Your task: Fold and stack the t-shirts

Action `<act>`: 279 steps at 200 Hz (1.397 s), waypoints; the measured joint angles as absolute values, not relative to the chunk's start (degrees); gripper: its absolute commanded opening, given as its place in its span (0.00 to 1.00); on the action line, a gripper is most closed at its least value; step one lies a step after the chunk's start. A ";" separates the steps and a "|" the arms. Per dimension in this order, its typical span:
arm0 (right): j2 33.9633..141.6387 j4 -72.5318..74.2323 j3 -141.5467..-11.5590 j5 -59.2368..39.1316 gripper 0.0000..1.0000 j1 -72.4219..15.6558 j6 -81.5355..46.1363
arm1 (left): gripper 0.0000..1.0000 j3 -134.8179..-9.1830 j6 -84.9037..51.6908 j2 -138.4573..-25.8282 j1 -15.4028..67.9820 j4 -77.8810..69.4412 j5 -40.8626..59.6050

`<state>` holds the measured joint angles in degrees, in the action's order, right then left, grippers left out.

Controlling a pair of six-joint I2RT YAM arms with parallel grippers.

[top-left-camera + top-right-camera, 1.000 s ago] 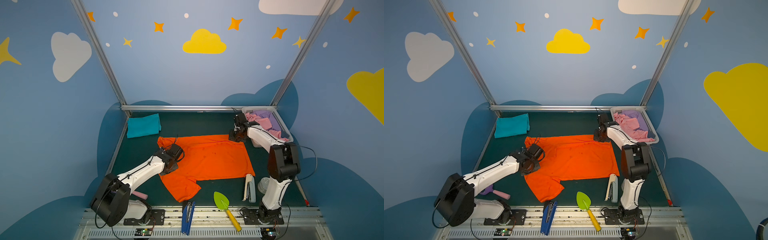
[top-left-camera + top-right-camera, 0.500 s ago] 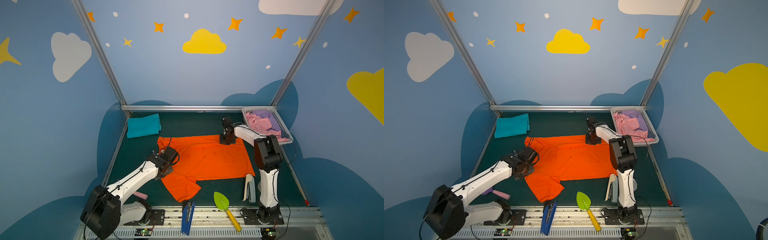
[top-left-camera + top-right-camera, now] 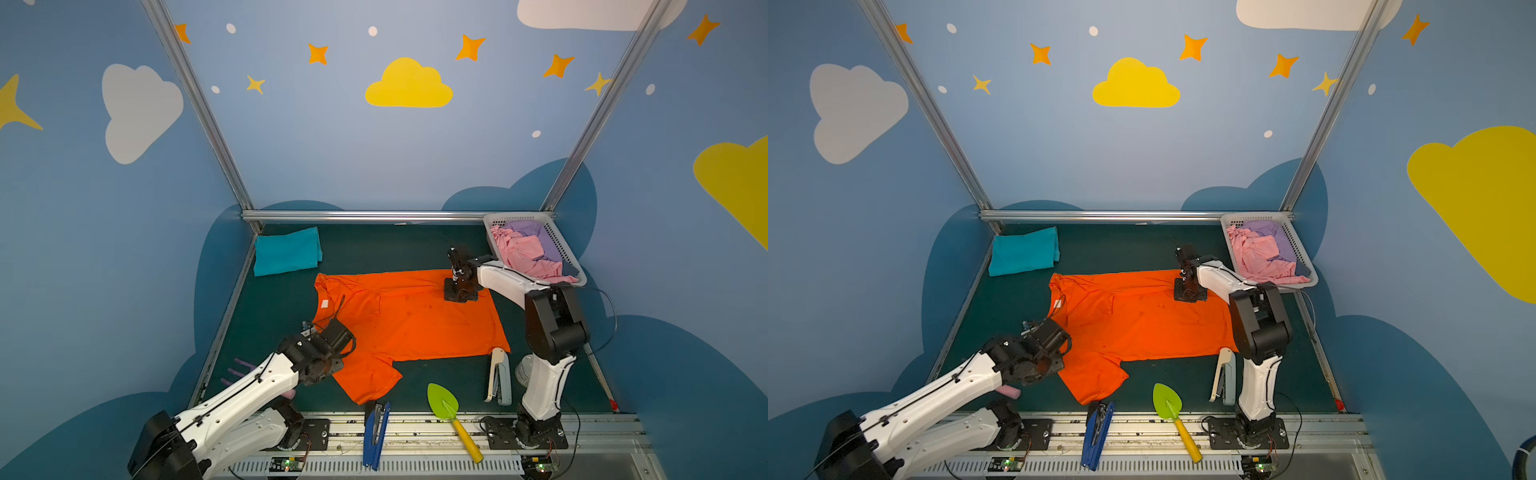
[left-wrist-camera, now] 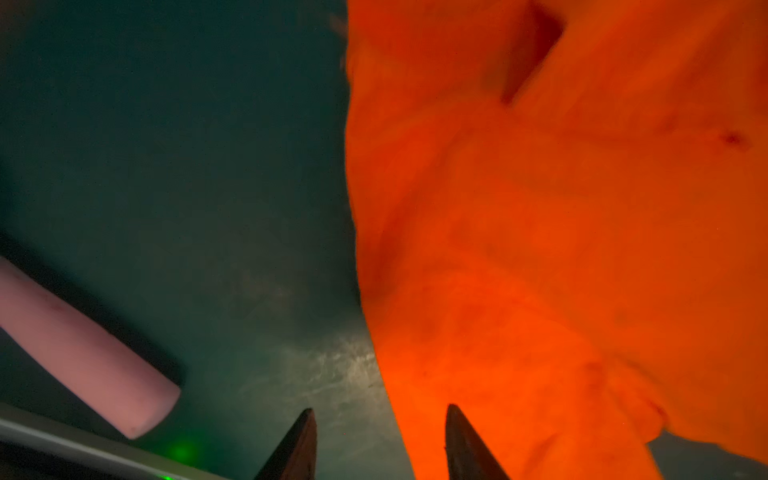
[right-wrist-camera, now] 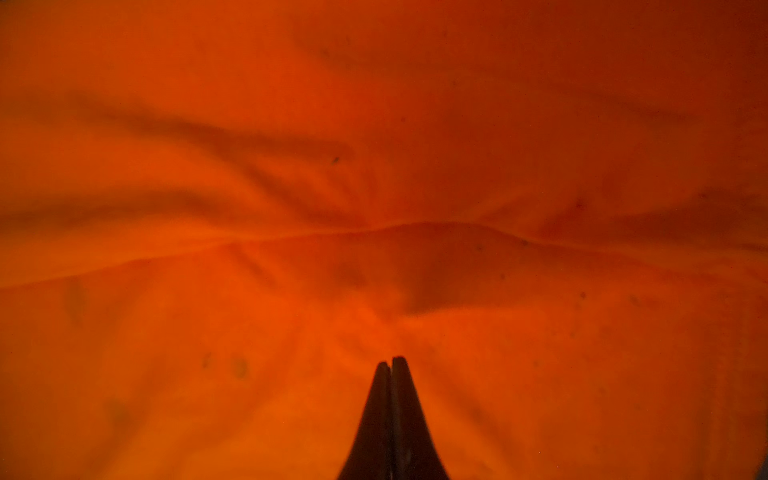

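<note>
L hand [image 4: 377, 442]: jaws partway apart, empty, astride edge of orange shirt [image 3: 407, 320] by near sleeve, prob. lining up a nip for the fold. R hand [image 5: 391, 365]: pinched shut, tips down near far hem corner, seemingly pinning cloth flat; actual grip unclear. Shirt spread mid-counter [image 3: 374, 249]; teal shirt [image 3: 286, 250] folded, far-left corner, prob. stack base. Neck label [image 3: 324, 304]: white, no legible txt.

Both arms have smooth white link covers and black joint housings. Along the left arm [image 3: 266, 384] runs a thin black cable [image 3: 232, 395], beside small dark screw holes. The right arm [image 3: 540, 382] has a black base plate [image 3: 498, 434] with screws. The fingers [image 5: 409, 415] of the right gripper [image 5: 391, 361] are dark and pointed.
</note>
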<state>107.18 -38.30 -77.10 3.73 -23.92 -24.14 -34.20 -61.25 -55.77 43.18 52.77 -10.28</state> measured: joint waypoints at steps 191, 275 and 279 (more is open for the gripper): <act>83.42 -45.69 -65.21 5.13 0.10 -20.05 -27.27 | 0.24 -31.59 -78.74 -71.18 64.93 32.18 -5.93; 82.59 -46.89 -62.72 6.31 0.11 -18.04 -27.27 | 0.05 -34.57 -74.39 -70.67 60.45 41.65 -3.97; 82.59 -46.96 -62.72 6.31 0.11 -17.93 -27.24 | 0.08 -34.57 -74.30 -69.63 60.20 42.44 -3.97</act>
